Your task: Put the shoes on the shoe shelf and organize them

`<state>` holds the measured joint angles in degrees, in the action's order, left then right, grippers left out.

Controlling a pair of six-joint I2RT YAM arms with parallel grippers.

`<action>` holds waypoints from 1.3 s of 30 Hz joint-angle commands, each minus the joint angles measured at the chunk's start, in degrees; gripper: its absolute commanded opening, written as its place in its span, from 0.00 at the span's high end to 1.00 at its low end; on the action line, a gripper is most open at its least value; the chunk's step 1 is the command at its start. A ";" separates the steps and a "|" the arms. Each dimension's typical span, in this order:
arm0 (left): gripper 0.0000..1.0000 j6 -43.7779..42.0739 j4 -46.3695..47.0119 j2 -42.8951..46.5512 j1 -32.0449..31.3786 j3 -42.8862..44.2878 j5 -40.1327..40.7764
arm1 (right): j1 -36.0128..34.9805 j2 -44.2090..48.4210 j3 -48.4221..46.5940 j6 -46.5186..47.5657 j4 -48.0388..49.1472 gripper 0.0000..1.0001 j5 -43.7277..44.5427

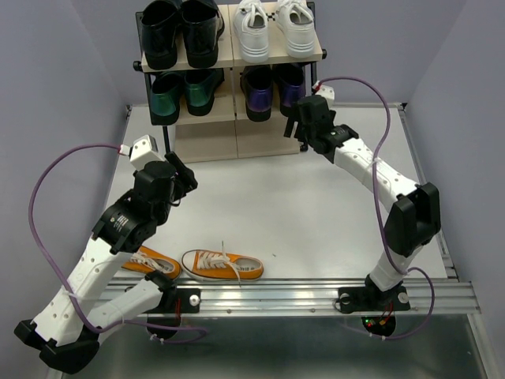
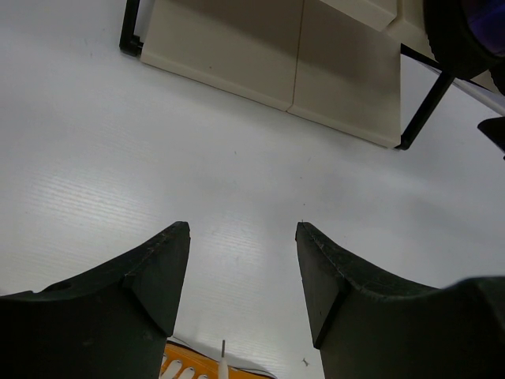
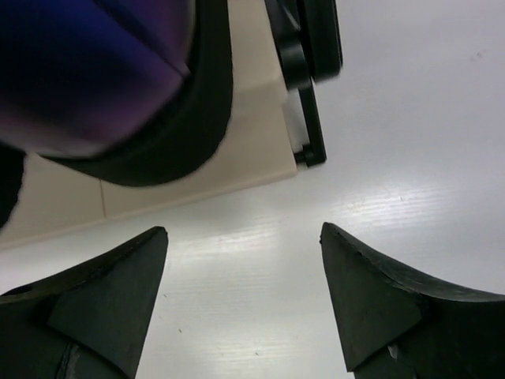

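The shoe shelf [image 1: 233, 118] stands at the table's back. White sneakers [image 1: 272, 30] sit on its top right board. Purple loafers [image 1: 272, 91] sit on the middle right; one loafer fills the right wrist view's top left [image 3: 95, 71]. Two orange sneakers lie at the near edge, one [image 1: 222, 265] in the open and one [image 1: 150, 261] partly under my left arm; an orange tip shows in the left wrist view [image 2: 205, 365]. My left gripper [image 1: 183, 180] is open and empty above the table, between the orange sneakers and the shelf. My right gripper [image 1: 293, 128] is open and empty beside the shelf's right front leg.
Shiny black shoes [image 1: 180, 33] sit on the top left board and metallic green shoes [image 1: 180, 93] on the middle left. The bottom board [image 2: 284, 59] is bare. A metal rail [image 1: 316, 294] runs along the near edge. Purple cables loop from both arms.
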<state>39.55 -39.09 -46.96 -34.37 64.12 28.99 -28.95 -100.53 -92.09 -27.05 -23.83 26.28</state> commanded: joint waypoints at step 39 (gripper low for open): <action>0.33 0.00 1.21 -2.79 0.36 1.19 3.44 | -40.75 8.16 36.55 2.88 11.09 0.38 -22.51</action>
<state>39.86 -38.89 -50.81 -34.33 64.10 31.48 -69.41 -90.67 -54.92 -21.52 -18.26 1.17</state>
